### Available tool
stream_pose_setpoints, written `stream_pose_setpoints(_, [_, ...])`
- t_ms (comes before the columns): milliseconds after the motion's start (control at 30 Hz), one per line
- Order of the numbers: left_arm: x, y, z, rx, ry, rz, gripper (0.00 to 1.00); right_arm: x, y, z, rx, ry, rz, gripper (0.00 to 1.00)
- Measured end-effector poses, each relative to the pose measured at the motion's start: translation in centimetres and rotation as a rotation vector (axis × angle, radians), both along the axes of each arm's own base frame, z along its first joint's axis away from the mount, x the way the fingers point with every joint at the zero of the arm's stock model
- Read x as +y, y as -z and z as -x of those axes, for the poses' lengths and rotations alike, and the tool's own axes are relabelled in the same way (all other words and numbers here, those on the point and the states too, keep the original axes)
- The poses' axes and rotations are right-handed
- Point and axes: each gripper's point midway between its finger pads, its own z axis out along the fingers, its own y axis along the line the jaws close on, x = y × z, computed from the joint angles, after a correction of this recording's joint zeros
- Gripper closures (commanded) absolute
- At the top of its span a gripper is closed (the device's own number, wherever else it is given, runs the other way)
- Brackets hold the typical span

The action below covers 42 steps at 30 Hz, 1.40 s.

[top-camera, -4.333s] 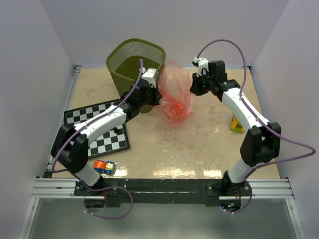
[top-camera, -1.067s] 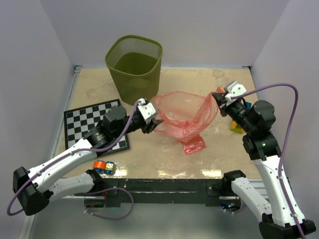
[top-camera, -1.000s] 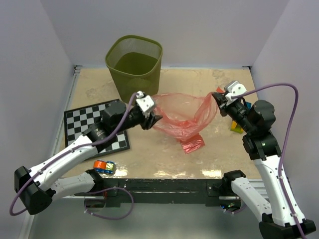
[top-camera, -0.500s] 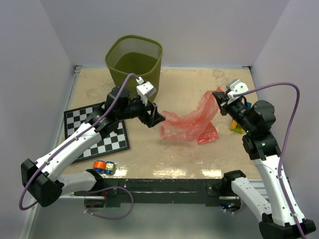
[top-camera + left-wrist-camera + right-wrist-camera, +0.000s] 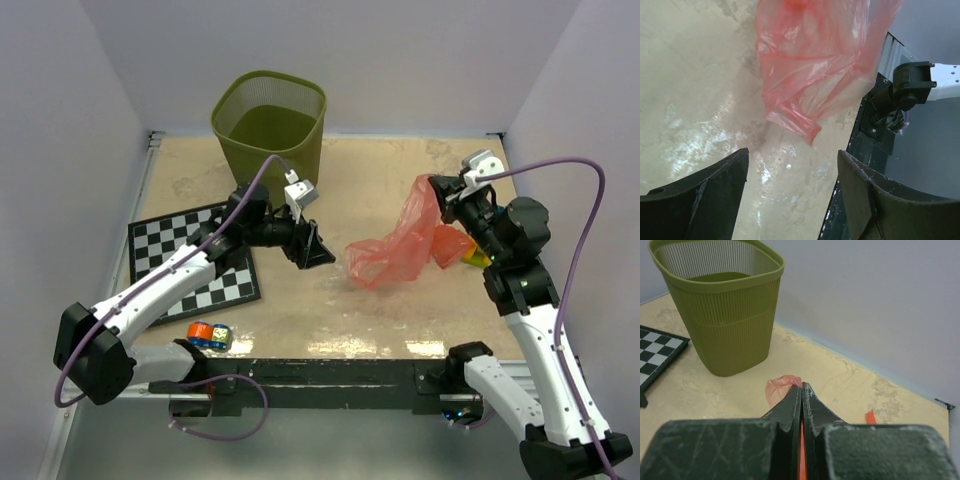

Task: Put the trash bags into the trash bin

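Starting at the near edge of the worktop [image 5: 330, 320], a small orange and blue toy [image 5: 208, 335] lay toward the near left corner. Just beyond it a checkered board [image 5: 190, 262] sat flat along the left edge, with the left arm reaching over it. The left gripper [image 5: 318, 250] hung near the middle of the worktop with its jaws spread wide and nothing between them. In its wrist view both dark fingers [image 5: 705, 195] framed bare surface, and the bag hung clear of them.

The red-pink trash bag [image 5: 400, 245] was right of the middle, crumpled and drooping. Its top corner was pinched in the right gripper [image 5: 801, 386], whose jaws were pressed tight on the film. The lower folds trailed toward the left gripper, down at or just above the surface; which could not be told. A yellow block [image 5: 478, 258] sat near the right edge, partly hidden behind the bag.

Farthest back, the green mesh trash bin [image 5: 268, 135] stood upright at the far edge, left of the middle and well apart from the bag.
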Motion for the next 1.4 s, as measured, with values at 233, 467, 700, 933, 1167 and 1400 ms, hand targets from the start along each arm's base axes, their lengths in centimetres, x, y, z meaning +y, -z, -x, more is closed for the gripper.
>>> stream_pose_setpoints(233, [-0.9, 4.8, 1.3, 0.145, 0.023, 0.012, 0.24, 0.1, 1.2, -1.7, 0.054, 0.021, -0.024, 1.0])
stream_pose_setpoints(467, [-3.2, 5.4, 1.8, 0.177, 0.058, 0.053, 0.24, -0.2, 0.3, -1.8, 0.043, 0.04, -0.045, 1.0])
stream_pose_setpoints(700, [-4.3, 7.8, 1.0, 0.239, 0.019, 0.032, 0.36, -0.1, -1.0, -2.2, 0.021, 0.042, -0.069, 1.0])
stream_pose_setpoints(933, [-4.6, 8.5, -0.6, 0.244, -0.049, 0.046, 0.67, 0.1, -0.5, -2.7, 0.04, 0.042, -0.072, 1.0])
stream_pose_setpoints(1167, [-4.3, 8.4, -1.3, 0.238, -0.07, 0.056, 0.58, -0.2, -0.5, -2.8, 0.039, 0.059, -0.072, 1.0])
stream_pose_setpoints(1400, [-2.1, 8.6, -2.5, 0.251, -0.163, 0.014, 0.55, -0.3, -0.9, -3.0, 0.024, 0.067, -0.077, 1.0])
